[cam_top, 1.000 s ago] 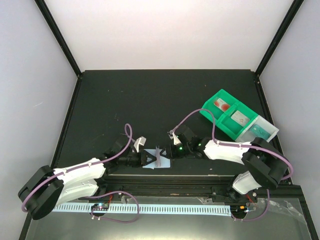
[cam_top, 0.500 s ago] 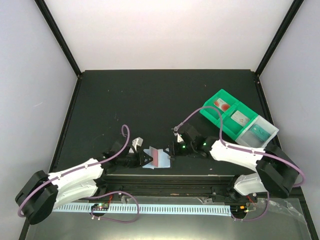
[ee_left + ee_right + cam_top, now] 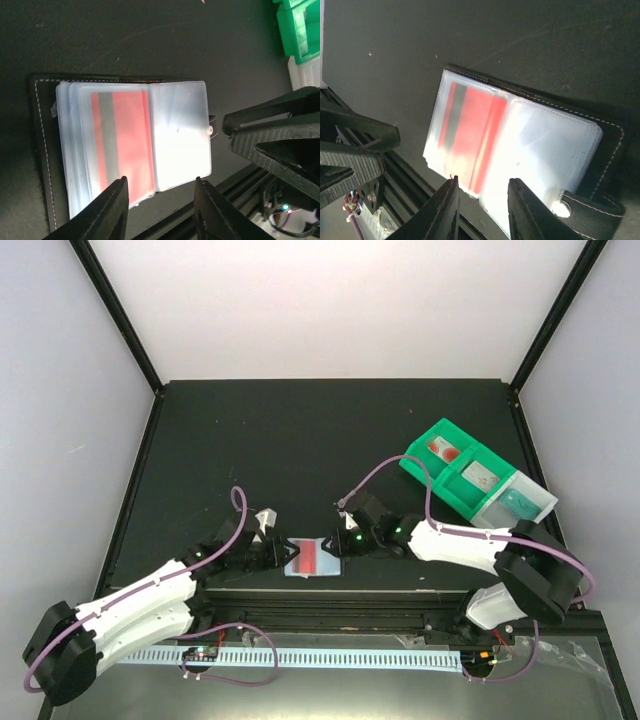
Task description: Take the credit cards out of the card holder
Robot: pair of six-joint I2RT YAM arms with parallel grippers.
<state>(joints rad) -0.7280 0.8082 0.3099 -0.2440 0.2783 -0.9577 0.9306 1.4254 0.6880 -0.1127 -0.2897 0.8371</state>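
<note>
The left gripper (image 3: pixel 160 181) is hovering over the near edge of the table (image 3: pixel 300 440), left of centre. Its jaws are standing partly apart and gripping nothing. In the left wrist view the card holder (image 3: pixel 131 150) is lying just beyond the fingertips, with its near border showing in the gap between them but not pinched.

The holder is resting open and flat at the middle of the table's near edge, black cover down and clear pockets up. This is probably so that the pockets are facing both arms and a card can be drawn out sideways. A red card (image 3: pixel 122 140) with a grey stripe is sitting inside the top pocket of the left-hand stack, so the job is looking unfinished.

The right gripper (image 3: pixel 484 181) is coming in from the other side, opposite the left one. Its jaws are likewise partly apart and empty. The lower edge of the pockets is lying between and just past its fingertips, with the snap tab (image 3: pixel 585 207) off to one side. The two arms seem to be bracketing the holder, one to steady it and one to pull.

Near the right edge of the table a green tray (image 3: pixel 420 443) is holding three cards in separate compartments: a white one with red marks (image 3: pixel 440 449), a pale grey one (image 3: pixel 480 478) and a teal one (image 3: pixel 521 500).
</note>
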